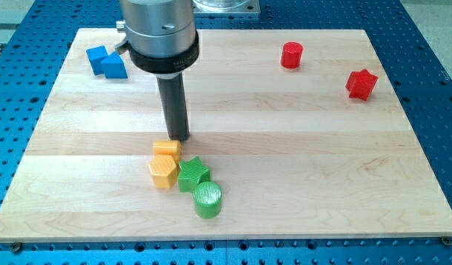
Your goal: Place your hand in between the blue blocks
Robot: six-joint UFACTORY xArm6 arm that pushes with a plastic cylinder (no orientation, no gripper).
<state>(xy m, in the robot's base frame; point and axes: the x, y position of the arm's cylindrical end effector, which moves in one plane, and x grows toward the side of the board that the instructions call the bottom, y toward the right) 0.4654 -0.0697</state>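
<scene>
Nearest the camera, close to the bottom edge of the wooden board (pixel 299 162), stands a green cylinder (pixel 207 200). It touches a green star (pixel 193 174) just above it. Beside the star on the view's left lies a yellow-orange hexagon block (pixel 162 171), and a smaller yellow-orange block (pixel 166 147) sits directly above that. These four form one tight cluster, probably gathered by pushing, since their faces touch.

My tip (pixel 179 138) rests at the top edge of the small yellow-orange block, touching it or very nearly so; the exact contact cannot be confirmed. The rod is a plain straight pusher. It has no jaws to spread or press together, and it pinches nothing. It can only bear sideways against a block.

The task's items, two blue blocks, lie in the top left corner of the board. One blue block (pixel 97 57) sits nearer the left edge; the second blue block (pixel 115 68), with a sloped, wedge-like look, is just beside it on the view's right. They appear to touch, so no open gap shows between them.

My tip stands well apart from this pair. By judgement, the move has not yet begun. The tip must travel toward the top left corner and enter at the seam, where it may shove one block aside.

A red cylinder (pixel 291 55) and a red star (pixel 361 84) stand near the top right corner, clear of the route.
</scene>
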